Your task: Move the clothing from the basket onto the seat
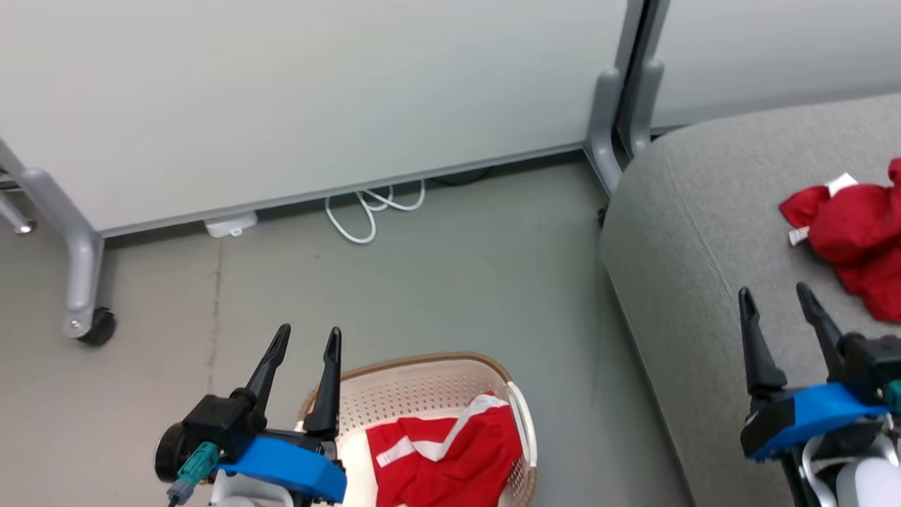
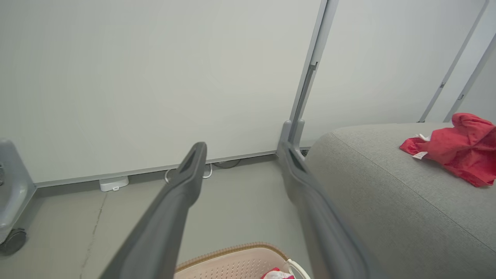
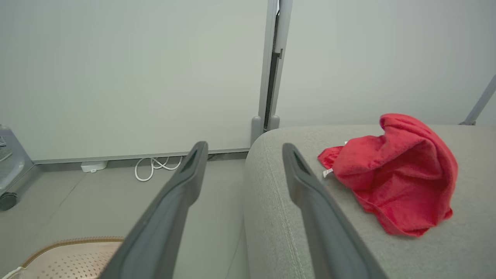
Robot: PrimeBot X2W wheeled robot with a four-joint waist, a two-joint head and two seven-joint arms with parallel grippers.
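The basket (image 1: 415, 393), just right of the left hand (image 1: 310, 329), holds one red garment (image 1: 443, 454); the left hand and the right hand (image 1: 772, 290) gape wide, empty.

The head camera looks steeply down from above onto floor (image 1: 457, 282), basket (image 1: 422, 358) and seat (image 1: 676, 225). Both wrist cameras sit lower, facing the white wall panels (image 2: 155, 77) along their own fingers (image 2: 186, 178) — all three views share the seat's rounded end and the red garment (image 3: 403, 174) on it.

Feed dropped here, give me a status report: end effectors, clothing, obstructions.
Left end effector, right end effector open, empty. One red garment on seat; other garment in basket. No obstruction seen.
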